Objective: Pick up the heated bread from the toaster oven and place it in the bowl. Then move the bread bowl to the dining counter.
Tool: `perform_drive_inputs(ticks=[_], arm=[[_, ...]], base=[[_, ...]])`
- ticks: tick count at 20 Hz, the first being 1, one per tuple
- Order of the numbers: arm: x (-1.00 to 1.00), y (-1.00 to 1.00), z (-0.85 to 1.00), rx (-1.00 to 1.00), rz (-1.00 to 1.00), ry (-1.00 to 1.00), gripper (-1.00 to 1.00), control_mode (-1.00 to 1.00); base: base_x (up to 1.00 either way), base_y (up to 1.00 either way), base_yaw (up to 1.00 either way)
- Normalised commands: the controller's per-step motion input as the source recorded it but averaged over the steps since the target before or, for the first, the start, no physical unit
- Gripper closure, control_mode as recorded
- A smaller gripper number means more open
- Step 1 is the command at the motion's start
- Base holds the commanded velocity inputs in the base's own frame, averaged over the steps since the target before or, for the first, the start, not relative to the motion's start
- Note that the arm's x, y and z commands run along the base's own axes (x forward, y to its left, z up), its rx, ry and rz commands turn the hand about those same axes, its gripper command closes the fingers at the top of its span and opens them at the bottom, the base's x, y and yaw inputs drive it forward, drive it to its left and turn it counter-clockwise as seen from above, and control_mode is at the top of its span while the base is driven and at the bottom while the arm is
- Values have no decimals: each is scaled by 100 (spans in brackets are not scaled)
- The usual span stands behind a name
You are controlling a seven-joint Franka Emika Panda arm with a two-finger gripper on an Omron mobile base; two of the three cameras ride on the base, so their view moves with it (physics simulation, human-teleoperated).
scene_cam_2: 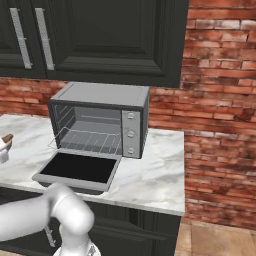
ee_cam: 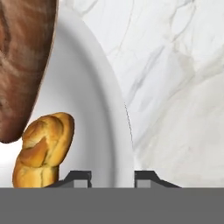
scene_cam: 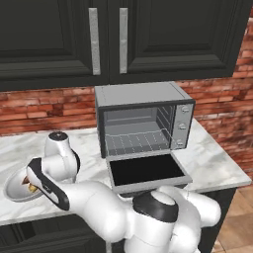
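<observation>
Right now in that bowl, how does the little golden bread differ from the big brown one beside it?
The heated bread is a small, knotted, golden-orange lump. The baguette is dark brown, much larger, and runs out of the hand view. The bread sits near the bowl's rim, the baguette further in. Both lie in the same bowl.

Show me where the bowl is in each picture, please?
Left base view: the bowl sits at the lower left, on the counter's near edge.
Right base view: its rim seems to peek in at the far left edge.
Hand view: it spreads over the left half, with the heated bread inside.
Shared landmark: the marble counter beneath it.
</observation>
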Motion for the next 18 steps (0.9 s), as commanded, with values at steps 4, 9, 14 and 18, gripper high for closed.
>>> perform_drive_inputs(ticks=[4,9,14,18], arm=[[-73,-41,44,0,-18,-20,100,-100],[-66,-44,81,0,-22,-24,100,-100],[-64,-61,98,3,-21,-15,100,-100],[-88,-76,100,11,-14,-7,100,-100]], base=[[0,0,0],[0,0,0],[0,0,0],[0,0,0]])
